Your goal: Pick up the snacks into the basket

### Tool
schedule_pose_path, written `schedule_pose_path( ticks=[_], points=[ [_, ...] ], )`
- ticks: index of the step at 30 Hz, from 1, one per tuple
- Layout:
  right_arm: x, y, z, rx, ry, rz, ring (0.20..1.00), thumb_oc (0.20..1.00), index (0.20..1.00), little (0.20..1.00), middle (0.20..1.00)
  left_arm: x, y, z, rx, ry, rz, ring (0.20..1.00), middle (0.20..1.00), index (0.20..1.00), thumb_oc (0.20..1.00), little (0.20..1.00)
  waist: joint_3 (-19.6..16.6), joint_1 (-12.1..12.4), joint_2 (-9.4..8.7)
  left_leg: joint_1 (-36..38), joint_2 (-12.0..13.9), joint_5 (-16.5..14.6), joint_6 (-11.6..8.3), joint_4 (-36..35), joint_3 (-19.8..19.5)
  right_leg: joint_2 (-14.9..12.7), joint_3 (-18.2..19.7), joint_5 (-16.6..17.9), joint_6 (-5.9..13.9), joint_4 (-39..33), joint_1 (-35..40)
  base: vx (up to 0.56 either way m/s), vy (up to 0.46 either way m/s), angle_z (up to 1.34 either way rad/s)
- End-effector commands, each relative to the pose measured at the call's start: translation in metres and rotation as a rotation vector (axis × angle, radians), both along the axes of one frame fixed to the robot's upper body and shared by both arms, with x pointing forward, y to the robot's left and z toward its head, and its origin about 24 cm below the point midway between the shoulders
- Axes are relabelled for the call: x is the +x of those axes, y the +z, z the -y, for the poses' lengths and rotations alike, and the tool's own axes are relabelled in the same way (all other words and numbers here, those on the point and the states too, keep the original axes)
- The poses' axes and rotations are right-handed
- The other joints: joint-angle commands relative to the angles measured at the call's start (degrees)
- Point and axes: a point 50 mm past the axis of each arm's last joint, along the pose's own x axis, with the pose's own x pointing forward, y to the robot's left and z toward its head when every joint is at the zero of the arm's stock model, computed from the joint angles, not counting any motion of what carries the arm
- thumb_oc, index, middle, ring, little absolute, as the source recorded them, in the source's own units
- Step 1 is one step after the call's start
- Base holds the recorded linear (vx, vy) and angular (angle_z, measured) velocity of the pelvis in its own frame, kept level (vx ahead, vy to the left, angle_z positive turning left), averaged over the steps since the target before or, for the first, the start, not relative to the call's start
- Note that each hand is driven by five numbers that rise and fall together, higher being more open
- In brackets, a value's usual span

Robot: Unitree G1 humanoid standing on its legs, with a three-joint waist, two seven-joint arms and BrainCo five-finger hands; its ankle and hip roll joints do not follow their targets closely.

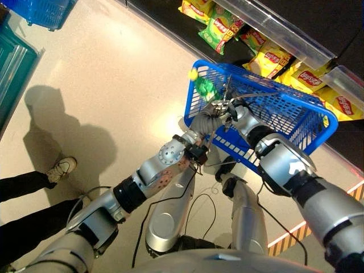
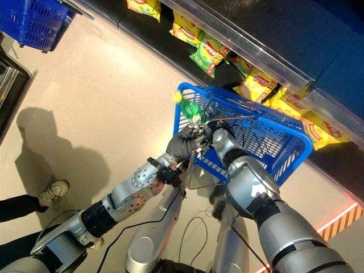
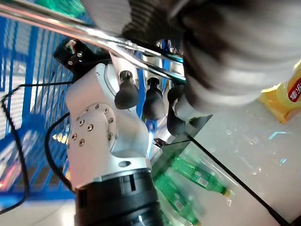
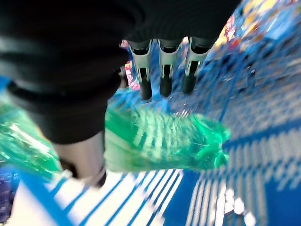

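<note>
A blue wire basket [image 1: 296, 122] hangs in front of me by its metal handle [image 1: 250, 95]. My left hand [image 1: 206, 120] is curled round that handle; in the left wrist view its dark fingertips [image 3: 126, 94] hook over the bar. A green plastic bottle [image 1: 205, 87] with a yellow cap sticks up over the basket's far left corner. My right hand [image 1: 232, 111] is beside the left one at the rim. In the right wrist view the bottle [image 4: 164, 139] lies between its fingers [image 4: 164, 70] and thumb, above the basket's mesh.
A low shelf along the far side holds yellow snack bags [image 1: 273, 60] and green snack bags [image 1: 219, 28]. A second blue basket [image 1: 42, 11] stands at the far left. A person's legs and a shoe [image 1: 61, 168] are on the floor to my left.
</note>
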Motion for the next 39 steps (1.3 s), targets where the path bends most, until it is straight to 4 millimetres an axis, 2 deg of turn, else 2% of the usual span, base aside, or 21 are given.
schedule_pose_path(
  ticks=[1,2,4,5,8,14,18,19,23,24,25,26,27,28,29,30,32,34,36,38,39],
  points=[
    [0.004,0.013,-0.002,-0.042,0.006,0.043,1.0,1.0,1.0,1.0,1.0,-0.048,0.085,0.026,-0.357,-0.246,0.282,0.2,0.2,0.2,0.2,0.2,-0.9,-0.4,3.58,3.2,-2.9,-6.7,4.25,2.2,1.6,-0.5,0.0,4.2,3.1,-5.6,2.7,-0.04,0.012,0.06],
    [0.001,0.003,0.001,-0.065,0.005,0.019,1.0,1.0,1.0,1.0,1.0,-0.047,0.085,0.025,-0.36,-0.237,0.284,0.2,0.2,0.2,0.2,0.2,-0.9,-0.8,3.46,3.4,-2.8,-6.7,4.2,2.2,1.7,-0.6,0.0,4.3,3.15,-5.5,2.8,0.0,0.0,0.0],
    [0.001,0.003,0.001,-0.065,0.005,0.019,1.0,1.0,1.0,1.0,1.0,-0.047,0.085,0.025,-0.36,-0.237,0.283,0.2,0.2,0.2,0.2,0.2,-0.9,-0.8,3.46,3.4,-2.8,-6.7,4.2,2.2,1.7,-0.6,0.0,4.3,3.15,-5.6,2.8,0.0,0.0,0.0],
    [-0.003,-0.008,0.003,-0.075,-0.001,-0.01,1.0,1.0,1.0,1.0,1.0,-0.047,0.086,0.022,-0.363,-0.228,0.289,0.2,0.2,0.2,0.2,0.2,-0.9,-1.0,3.43,3.6,-2.6,-6.6,4.16,2.1,1.8,-0.7,0.0,4.5,3.2,-5.7,3.0,-0.03,-0.004,-0.01],
    [-0.007,-0.019,0.005,-0.09,0.0,-0.037,1.0,1.0,1.0,1.0,1.0,-0.046,0.087,0.017,-0.366,-0.211,0.295,0.2,0.2,0.2,0.2,0.2,-0.9,-1.4,3.21,4.1,-2.4,-6.5,4.08,1.8,2.0,-0.9,0.0,4.7,3.33,-5.8,3.4,-0.03,0.0,-0.01],
    [-0.011,-0.028,0.005,-0.056,-0.006,-0.041,1.0,1.0,1.0,1.0,1.0,-0.044,0.082,0.012,-0.364,-0.179,0.284,0.2,0.2,0.2,0.2,0.2,-0.9,-1.7,2.88,5.3,-2.3,-6.3,3.97,1.5,2.1,-1.0,-0.1,4.9,3.42,-6.5,4.9,-0.01,0.005,-0.02],
    [-0.026,-0.046,-0.01,0.071,0.086,-0.003,1.0,1.0,1.0,1.0,1.0,-0.026,0.066,-0.026,-0.349,0.031,0.257,0.2,0.2,0.2,0.2,0.2,-0.9,-2.8,0.72,9.0,-1.9,-5.9,4.1,-0.5,2.7,-1.3,0.0,6.3,3.92,-9.6,9.3,0.02,0.027,0.0],
    [-0.026,-0.047,-0.01,0.07,0.086,-0.004,1.0,1.0,1.0,1.0,1.0,-0.026,0.066,-0.026,-0.349,0.031,0.256,0.2,0.2,0.2,0.2,0.2,-0.9,-2.9,0.74,9.1,-1.9,-5.9,4.11,-0.5,2.7,-1.3,0.0,6.3,3.93,-9.7,9.4,0.04,0.054,0.01],
    [-0.062,-0.066,-0.017,0.164,0.241,0.038,1.0,1.0,1.0,1.0,1.0,-0.017,0.034,-0.079,-0.336,0.297,0.156,0.2,0.2,0.2,0.2,0.2,-3.9,-4.9,-2.12,11.9,-1.3,-6.5,4.66,-2.0,4.6,-1.4,1.2,8.0,4.62,-12.3,12.2,0.07,0.088,-0.01],
    [-0.062,-0.066,-0.017,0.164,0.241,0.038,1.0,1.0,1.0,1.0,1.0,-0.018,0.034,-0.079,-0.336,0.297,0.156,0.2,0.2,0.2,0.2,0.2,-3.9,-4.9,-2.12,11.9,-1.3,-6.5,4.66,-2.0,4.6,-1.4,1.2,8.0,4.62,-12.3,12.2,0.1,0.113,-0.23],
    [-0.081,-0.072,-0.004,0.185,0.277,0.051,1.0,1.0,1.0,1.0,1.0,-0.019,0.021,-0.102,-0.333,0.395,0.113,0.2,0.2,0.2,0.2,0.2,-5.0,-5.5,-3.05,13.3,-1.2,-7.0,4.99,-2.3,5.3,-1.5,1.6,8.7,5.02,-13.6,13.8,0.1,0.095,-0.26],
    [-0.091,-0.075,0.007,0.192,0.286,0.045,1.0,1.0,1.0,1.0,1.0,-0.021,0.012,-0.112,-0.331,0.441,0.083,0.2,0.2,0.2,0.2,0.2,-5.8,-5.9,-3.43,13.9,-1.4,-7.0,5.27,-2.5,5.6,-1.6,1.7,9.4,5.31,-14.6,14.5,0.17,0.192,-0.33],
    [-0.111,-0.075,0.026,0.2,0.326,0.045,1.0,1.0,1.0,1.0,1.0,-0.024,-0.002,-0.131,-0.317,0.521,0.042,0.2,0.2,0.2,0.2,0.2,-6.9,-7.1,-4.28,15.7,-1.4,-7.8,5.7,-2.8,6.6,-1.7,2.9,10.0,5.84,-15.7,16.0,0.1,0.129,-0.28],
    [-0.111,-0.075,0.026,0.199,0.325,0.045,1.0,1.0,1.0,1.0,1.0,-0.024,-0.003,-0.131,-0.318,0.52,0.041,0.2,0.2,0.2,0.2,0.2,-7.1,-7.1,-4.23,15.5,-1.4,-7.5,5.72,-2.9,6.5,-1.7,2.9,10.4,5.88,-15.9,15.9,0.19,0.228,-0.37],
    [-0.134,-0.075,0.051,0.231,0.333,0.034,1.0,1.0,1.0,1.0,1.0,-0.029,-0.02,-0.153,-0.279,0.614,0.004,0.2,0.2,0.2,0.2,0.2,-8.9,-8.4,-5.11,17.9,-1.3,-8.5,6.21,-3.6,7.9,-1.8,4.1,11.2,6.68,-17.4,17.7,0.11,0.136,-0.37],
    [-0.134,-0.075,0.051,0.231,0.332,0.033,1.0,1.0,1.0,1.0,1.0,-0.029,-0.02,-0.153,-0.279,0.613,0.004,0.2,0.2,0.2,0.2,0.2,-9.1,-8.4,-5.09,17.7,-1.3,-8.2,6.24,-3.7,7.9,-1.8,4.0,11.5,6.72,-17.6,17.6,0.16,0.19,-0.42],
    [-0.148,-0.075,0.063,0.289,0.318,0.028,1.0,1.0,1.0,1.0,1.0,-0.033,-0.033,-0.166,-0.236,0.672,-0.026,0.2,0.2,0.2,0.2,0.2,-10.4,-9.5,-5.34,19.5,-1.5,-8.7,6.8,-4.2,8.9,-1.9,5.3,12.4,7.31,-16.8,17.7,0.09,0.173,-0.37],
    [-0.16,-0.08,0.075,0.348,0.286,0.009,1.0,1.0,1.0,1.0,1.0,-0.035,-0.046,-0.18,-0.205,0.746,-0.062,0.2,0.2,0.2,0.2,0.2,-11.3,-10.9,-5.33,22.1,-1.3,-9.4,7.51,-4.7,9.7,-1.2,7.9,12.4,7.49,-13.9,17.8,0.1,0.191,-0.32],
    [-0.166,-0.077,0.081,0.394,0.277,0.014,1.0,1.0,1.0,1.0,1.0,-0.038,-0.054,-0.194,-0.165,0.811,-0.075,0.2,0.2,0.2,0.2,0.2,-12.3,-12.3,-4.8,23.4,-1.0,-9.0,7.93,-5.3,9.5,0.8,10.6,12.3,7.49,-9.9,16.7,0.06,0.133,-0.33],
    [-0.17,-0.079,0.085,0.459,0.246,0.021,1.0,1.0,1.0,1.0,1.0,-0.039,-0.063,-0.201,-0.16,0.868,-0.108,0.2,0.2,0.2,0.2,0.2,-12.7,-13.3,-4.39,24.9,-0.8,-8.7,8.28,-5.6,9.6,5.6,13.3,9.3,6.77,-5.7,16.2,0.06,0.106,-0.11],
    [-0.172,-0.079,0.086,0.499,0.231,0.029,1.0,1.0,1.0,1.0,1.0,-0.042,-0.07,-0.208,-0.146,0.911,-0.129,0.2,0.2,0.2,0.2,0.2,-14.7,-13.4,-4.39,25.8,-1.1,-7.9,8.46,-6.8,9.8,9.7,12.6,6.8,6.02,-6.2,17.2,0.08,0.071,-0.03]
  ],
)
